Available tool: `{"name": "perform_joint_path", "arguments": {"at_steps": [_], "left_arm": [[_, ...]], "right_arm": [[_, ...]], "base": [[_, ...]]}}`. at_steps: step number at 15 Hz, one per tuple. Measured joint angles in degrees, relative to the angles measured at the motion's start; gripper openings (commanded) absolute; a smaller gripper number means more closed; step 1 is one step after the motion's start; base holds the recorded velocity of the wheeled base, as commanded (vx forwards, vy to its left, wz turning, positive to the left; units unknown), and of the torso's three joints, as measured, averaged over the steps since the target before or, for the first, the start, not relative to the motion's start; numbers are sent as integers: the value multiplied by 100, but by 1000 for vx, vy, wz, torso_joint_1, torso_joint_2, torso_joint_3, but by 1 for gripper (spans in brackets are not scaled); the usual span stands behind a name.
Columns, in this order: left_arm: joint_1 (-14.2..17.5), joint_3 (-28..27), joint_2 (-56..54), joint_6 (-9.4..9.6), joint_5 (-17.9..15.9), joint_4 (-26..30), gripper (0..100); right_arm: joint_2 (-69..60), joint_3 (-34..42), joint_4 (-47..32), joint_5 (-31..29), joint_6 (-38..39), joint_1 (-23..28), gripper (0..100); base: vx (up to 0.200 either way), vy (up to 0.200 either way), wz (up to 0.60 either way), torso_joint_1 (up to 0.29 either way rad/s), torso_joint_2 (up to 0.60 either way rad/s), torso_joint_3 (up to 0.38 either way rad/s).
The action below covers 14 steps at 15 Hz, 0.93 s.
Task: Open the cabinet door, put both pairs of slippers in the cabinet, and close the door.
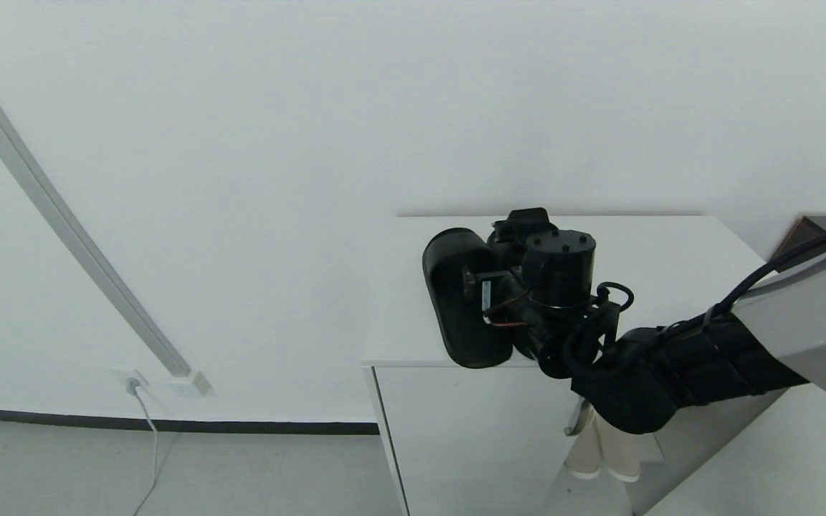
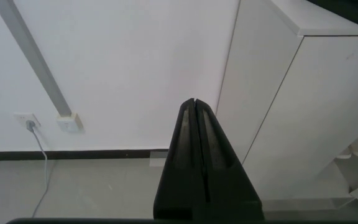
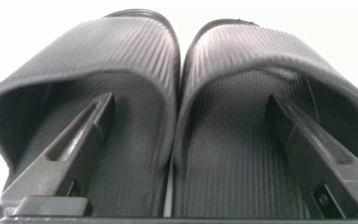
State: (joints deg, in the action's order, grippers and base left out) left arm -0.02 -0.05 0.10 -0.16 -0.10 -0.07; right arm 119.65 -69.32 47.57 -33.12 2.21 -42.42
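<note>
At your right wrist, the right gripper point(image 3: 189, 102) is open, with a finger under each strap of the black pair point(image 3: 129, 68), held over the cabinet point(image 1: 413, 337) top. Your left gripper point(image 2: 194, 124) is pressed together. Farther down, the cabinet looks open with the white pair point(image 1: 603, 455) seemingly shelved, so you still have to stow the black pair and close up.

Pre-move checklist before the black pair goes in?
1. Black slippers on right gripper, a finger under each strap: ok.
2. Cabinet open: ok, white slippers show inside.
3. Left gripper shut, off to the cabinet's side: ok.
4. Black slippers level with the opening: not ok, up at the cabinet top.
5. Free room beside white slippers: cannot tell.
</note>
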Motion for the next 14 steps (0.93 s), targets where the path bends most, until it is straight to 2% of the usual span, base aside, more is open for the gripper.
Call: {"name": "perform_joint_path", "arguments": {"at_steps": [5, 6, 14], "left_arm": [[2, 0, 0, 0, 0, 0, 0], [2, 0, 0, 0, 0, 0, 0], [0, 0, 0, 0, 0, 0, 0]], "right_arm": [[317, -612, -244, 1, -18, 150, 100], [345, -681, -271, 1, -21, 158, 0], [330, -806, -295, -2, -44, 141, 0]], "base": [[0, 0, 0, 0, 0, 0], [0, 0, 0, 0, 0, 0], [0, 0, 0, 0, 0, 0]]}}
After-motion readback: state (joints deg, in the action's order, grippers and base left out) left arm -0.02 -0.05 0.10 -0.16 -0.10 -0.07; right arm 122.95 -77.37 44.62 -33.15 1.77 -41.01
